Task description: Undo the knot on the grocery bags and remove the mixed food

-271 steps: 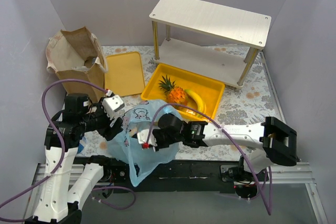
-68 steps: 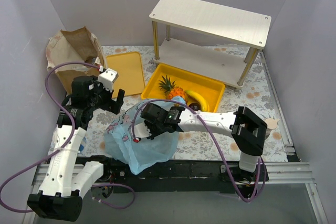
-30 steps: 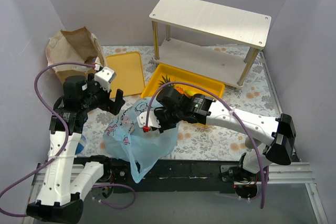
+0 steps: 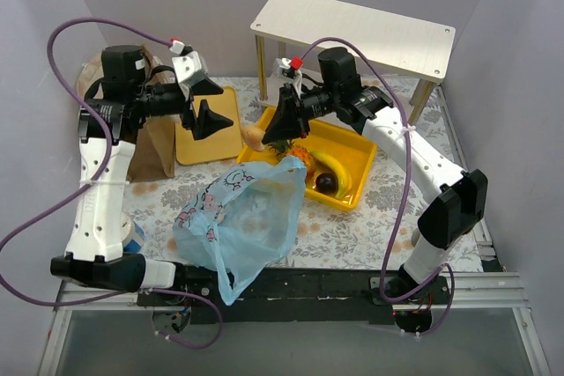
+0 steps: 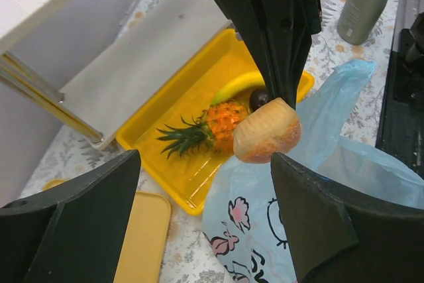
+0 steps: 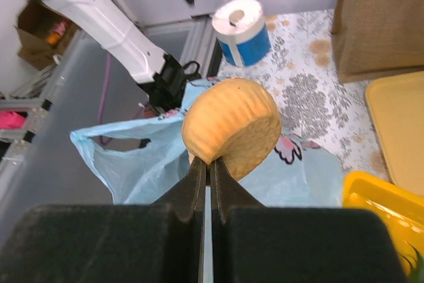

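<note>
1. Light-blue plastic bag (image 4: 236,228) lies slumped at lower centre of the top view, cartoon prints facing up; its upper edge is against the near-left corner of the deep yellow tray (image 4: 351,143).
2. In that tray: small pineapple (image 4: 296,158), banana (image 4: 335,168), dark round fruit (image 4: 326,183); the fruit sits just beside the banana's near end.
3. Right gripper (image 6: 207,162): fingers pressed together on the lower edge of a pale bread roll; the roll is in the air above where bag and tray meet, touching nothing else.
4. Left gripper (image 4: 217,105): fingers spread wide, holding nothing; it hangs over the flat yellow tray (image 4: 198,147), pointing at the roll but apart from it.
5. Brown paper bag (image 4: 148,149) stands upright at upper left beside the flat tray; partly hidden by the left arm.
6. Two-tier shelf (image 4: 352,29) at upper centre-right, farthest back.
</note>
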Available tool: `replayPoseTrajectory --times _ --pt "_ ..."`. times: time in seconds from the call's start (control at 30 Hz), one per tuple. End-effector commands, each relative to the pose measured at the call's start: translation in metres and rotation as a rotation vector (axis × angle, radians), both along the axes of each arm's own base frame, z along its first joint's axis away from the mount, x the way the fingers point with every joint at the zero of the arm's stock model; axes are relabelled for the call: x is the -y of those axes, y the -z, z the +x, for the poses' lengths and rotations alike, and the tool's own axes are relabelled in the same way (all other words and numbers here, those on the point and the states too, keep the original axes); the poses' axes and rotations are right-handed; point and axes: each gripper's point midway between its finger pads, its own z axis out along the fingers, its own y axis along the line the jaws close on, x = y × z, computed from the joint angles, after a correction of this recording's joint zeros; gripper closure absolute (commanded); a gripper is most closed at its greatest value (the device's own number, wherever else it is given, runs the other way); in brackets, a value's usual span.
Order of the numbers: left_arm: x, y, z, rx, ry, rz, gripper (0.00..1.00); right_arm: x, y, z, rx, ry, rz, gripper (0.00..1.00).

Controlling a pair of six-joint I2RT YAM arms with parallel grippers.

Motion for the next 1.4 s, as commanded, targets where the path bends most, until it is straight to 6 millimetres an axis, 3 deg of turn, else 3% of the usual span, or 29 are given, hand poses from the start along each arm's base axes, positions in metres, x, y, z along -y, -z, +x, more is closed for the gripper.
replayPoseTrajectory --times 0.0,0.27,0.4,0.43,0.5,0.53,0.6,0.63,0.67,0.7,0.73,0.77,0.8,0.83,0.97,1.07,1.1,1.13,1.2,1.23,1.37 --pt "0.013 -0.002 -0.021 0.004 0.076 0.044 0.21 0.003 -0.059 -0.018 0.033 -0.111 0.18 0.99" --pt "0.04 0.032 -0.017 -0.09 0.144 0.093 0.29 -0.005 -0.054 0.001 -0.006 -0.124 0.191 0.99" --pt "0.044 0.041 0.005 -0.085 0.123 0.106 0.5 -0.007 -0.048 0.008 -0.03 -0.134 0.176 0.99" --pt "0.046 0.039 0.012 -0.081 0.108 0.1 0.61 -0.007 -0.043 0.011 -0.044 -0.137 0.169 0.99" --pt "0.047 0.04 0.018 -0.087 0.097 0.102 0.71 -0.004 -0.039 0.015 -0.055 -0.134 0.161 0.99" --pt "0.046 0.047 0.023 -0.102 0.082 0.115 0.8 -0.002 -0.036 0.018 -0.066 -0.132 0.155 0.94" --pt "0.043 0.056 0.029 -0.132 0.042 0.128 0.89 0.008 -0.032 0.029 -0.085 -0.093 0.146 0.62" --pt "0.041 0.06 0.032 -0.174 -0.001 0.121 0.95 0.013 -0.035 0.037 -0.089 -0.038 0.143 0.07" --pt "0.034 0.075 0.041 -0.223 -0.081 0.145 1.0 0.023 -0.037 0.053 -0.074 0.036 0.147 0.02" --pt "0.032 0.079 0.046 -0.235 -0.12 0.146 1.0 0.029 -0.033 0.062 -0.063 0.094 0.144 0.01" --pt "0.028 0.084 0.05 -0.254 -0.162 0.15 1.0 0.038 -0.047 0.066 0.0 0.166 0.167 0.02" --pt "0.019 0.101 0.056 -0.321 -0.264 0.165 1.0 0.048 -0.049 0.074 0.089 0.201 0.182 0.01" --pt "0.013 0.104 0.064 -0.323 -0.324 0.159 1.0 0.054 -0.053 0.075 0.134 0.224 0.185 0.01" --pt "0.008 0.115 0.069 -0.355 -0.382 0.169 1.0 0.06 -0.064 0.075 0.206 0.261 0.193 0.01" --pt "-0.014 0.164 0.081 -0.458 -0.517 0.245 1.0 0.071 -0.067 0.064 0.314 0.278 0.174 0.01" --pt "-0.028 0.192 0.098 -0.497 -0.586 0.316 1.0 0.075 -0.06 0.054 0.3 0.278 0.16 0.02" --pt "-0.032 0.221 0.101 -0.592 -0.589 0.377 1.0 0.077 -0.056 0.051 0.297 0.278 0.149 0.02" --pt "-0.033 0.215 0.111 -0.593 -0.59 0.378 1.0 0.078 -0.05 0.049 0.29 0.282 0.138 0.01" --pt "-0.045 0.24 0.114 -0.664 -0.565 0.477 1.0 0.08 -0.044 0.049 0.271 0.299 0.119 0.01" --pt "-0.049 0.254 0.132 -0.681 -0.577 0.524 1.0 0.082 -0.043 0.049 0.267 0.318 0.115 0.02" --pt "-0.074 0.279 0.168 -0.748 -0.625 0.551 1.0 0.084 -0.032 0.05 0.236 0.355 0.101 0.01"
